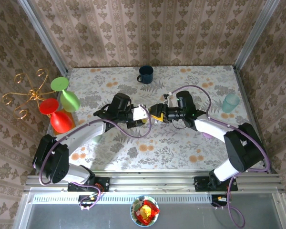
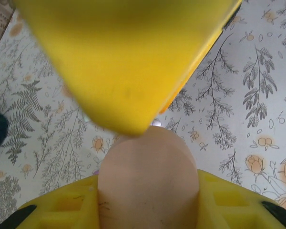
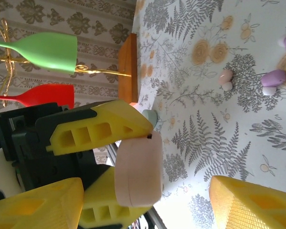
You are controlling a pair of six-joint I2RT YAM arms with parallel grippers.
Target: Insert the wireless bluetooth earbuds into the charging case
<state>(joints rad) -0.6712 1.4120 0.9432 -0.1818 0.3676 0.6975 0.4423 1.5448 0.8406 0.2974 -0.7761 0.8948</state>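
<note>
Clamped tight in the left gripper (image 1: pixel 141 114): a pale pink oval plastic case (image 3: pixel 138 169). Just beside that case, fingers spread: the right gripper (image 1: pixel 155 115). Well apart from the case, lying on the floral tablecloth (image 3: pixel 205 124): tiny glossy pink, whitish and lilac earbuds (image 3: pixel 225 76).

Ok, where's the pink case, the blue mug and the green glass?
pink case (image 3: pixel 138 169), right wrist view, its side.
blue mug (image 1: pixel 146 75), top view, its body.
green glass (image 3: pixel 46 50), right wrist view, its bowl.
</note>
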